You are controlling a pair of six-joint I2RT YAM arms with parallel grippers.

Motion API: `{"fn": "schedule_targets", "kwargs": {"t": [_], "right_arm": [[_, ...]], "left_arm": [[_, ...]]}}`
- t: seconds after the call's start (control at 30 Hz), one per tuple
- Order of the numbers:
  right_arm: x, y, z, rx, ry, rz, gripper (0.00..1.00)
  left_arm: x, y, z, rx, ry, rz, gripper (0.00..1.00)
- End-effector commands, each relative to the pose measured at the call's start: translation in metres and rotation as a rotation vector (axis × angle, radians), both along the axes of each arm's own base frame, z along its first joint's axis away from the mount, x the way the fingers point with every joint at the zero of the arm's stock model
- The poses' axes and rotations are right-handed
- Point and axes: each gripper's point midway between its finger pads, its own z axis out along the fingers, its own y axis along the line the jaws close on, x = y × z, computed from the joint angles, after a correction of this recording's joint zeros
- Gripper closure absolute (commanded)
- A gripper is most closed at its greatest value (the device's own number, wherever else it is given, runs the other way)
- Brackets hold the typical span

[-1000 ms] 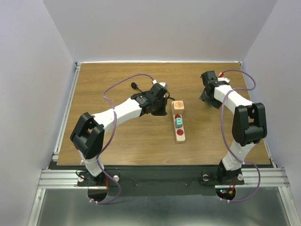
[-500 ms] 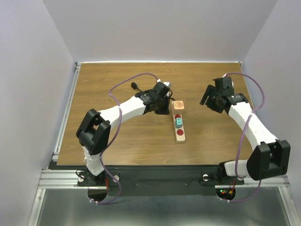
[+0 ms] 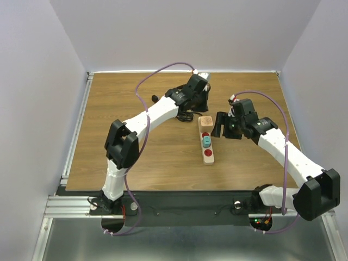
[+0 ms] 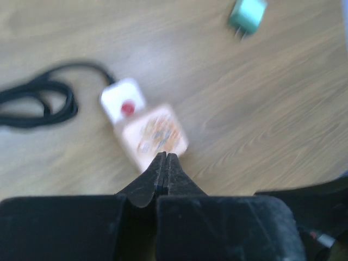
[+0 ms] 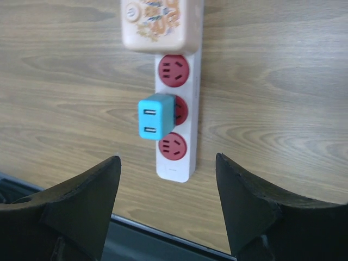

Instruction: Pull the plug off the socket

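R pincer point(image 5: 167, 159) spread, empty, just right of socket point(image 5: 174, 69) w/ teal plug point(image 5: 155, 117) in; L pincer point(image 4: 166, 157) clenched beyond far end.

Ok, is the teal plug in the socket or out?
In: the teal plug sits in the socket's red outlet; the open right tool hangs clear.

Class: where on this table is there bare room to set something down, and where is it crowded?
Bare: the table's near-left patch, bordered by the left rail, left arm and socket; also the far-right corner. Crowded: the centre, where plug, black cord, left end effector and right end effector gather.
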Motion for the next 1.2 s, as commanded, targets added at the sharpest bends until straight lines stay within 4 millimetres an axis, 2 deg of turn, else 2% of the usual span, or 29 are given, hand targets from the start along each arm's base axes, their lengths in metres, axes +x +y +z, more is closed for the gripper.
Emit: {"fn": "schedule_targets", "kwargs": {"t": [0.0, 0.07, 0.1, 0.13, 0.2, 0.37, 0.5, 0.53, 0.57, 0.6, 0.7, 0.73, 0.8, 0.93, 1.0, 1.07, 1.17], "right_arm": [[0.015, 0.000, 0.016, -0.013, -0.079, 0.000, 0.24], [0.013, 0.000, 0.015, -0.014, -0.079, -0.008, 0.25], [0.013, -0.002, 0.014, -0.018, -0.077, -0.014, 0.25], [0.012, -0.002, 0.014, -0.017, -0.076, -0.018, 0.25], [0.010, -0.002, 0.012, -0.016, -0.070, -0.021, 0.25], [0.007, -0.003, 0.004, -0.024, -0.052, -0.025, 0.25], [0.009, -0.001, 0.004, -0.023, -0.048, -0.022, 0.25], [0.008, 0.000, 0.005, -0.023, -0.052, -0.013, 0.25], [0.009, 0.002, 0.007, -0.021, -0.057, -0.008, 0.25], [0.008, 0.003, 0.007, -0.021, -0.054, -0.003, 0.25], [0.008, 0.008, 0.010, -0.023, -0.065, 0.027, 0.25], [0.007, 0.010, 0.007, -0.030, -0.058, 0.040, 0.25], [0.006, 0.016, 0.007, -0.032, -0.058, 0.067, 0.25], [0.005, 0.026, -0.003, -0.073, -0.046, 0.102, 0.25], [0.006, 0.029, -0.012, -0.095, -0.028, 0.111, 0.25], [0.007, 0.037, -0.015, -0.104, -0.028, 0.125, 0.25], [0.018, 0.040, -0.022, -0.140, -0.041, 0.099, 0.25]], "left_arm": [[0.025, -0.010, 0.006, 0.029, -0.030, -0.017, 1.00], [0.029, -0.014, 0.002, 0.044, -0.024, -0.014, 1.00], [0.032, -0.014, -0.011, 0.068, -0.007, -0.010, 1.00], [0.032, -0.013, -0.011, 0.082, 0.000, -0.009, 1.00], [0.030, -0.009, -0.028, 0.119, 0.031, -0.012, 1.00], [0.014, -0.004, -0.056, 0.170, 0.069, -0.036, 1.00], [0.003, 0.007, -0.086, 0.250, 0.120, -0.037, 1.00], [0.006, 0.012, -0.088, 0.269, 0.108, -0.008, 1.00], [0.006, 0.014, -0.078, 0.256, 0.091, 0.004, 1.00], [0.005, 0.015, -0.079, 0.249, 0.078, 0.012, 1.00], [0.012, 0.018, -0.054, 0.211, 0.019, 0.051, 1.00], [0.017, 0.017, -0.034, 0.184, -0.017, 0.067, 1.00], [0.021, 0.013, -0.008, 0.149, -0.055, 0.073, 1.00], [0.024, 0.005, 0.014, 0.109, -0.076, 0.053, 1.00], [0.024, 0.005, 0.013, 0.107, -0.065, 0.051, 1.00], [0.021, 0.008, 0.004, 0.094, -0.028, 0.054, 1.00], [0.015, 0.022, -0.010, 0.084, -0.003, 0.082, 1.00]]}}
